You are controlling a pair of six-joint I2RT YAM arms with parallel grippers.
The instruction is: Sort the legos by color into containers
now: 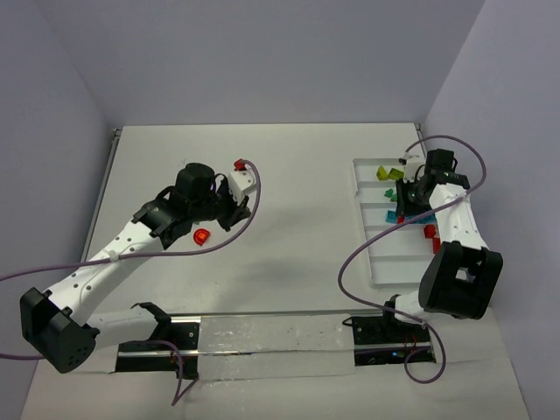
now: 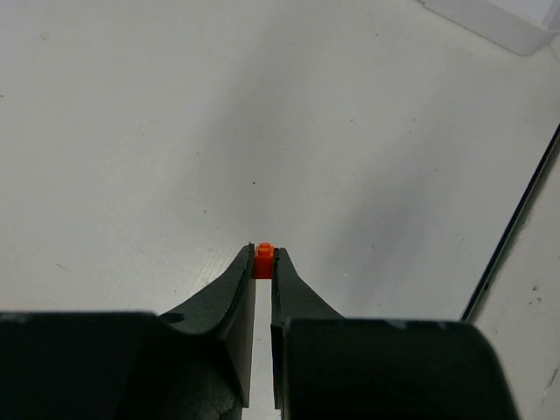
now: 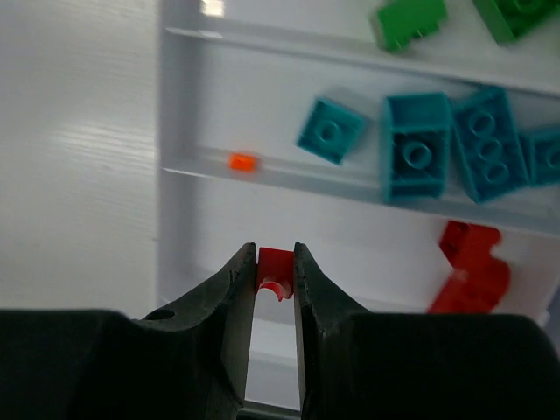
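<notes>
Orange lego (image 2: 263, 263), tiny, squarish, pinched by left end effector (image 2: 263, 255).

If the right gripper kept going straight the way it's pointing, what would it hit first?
Probably the bare floor of the long white plastic tray, in the compartment with other red bricks; the small red brick in the right gripper would touch first. Depth is unclear.
</notes>
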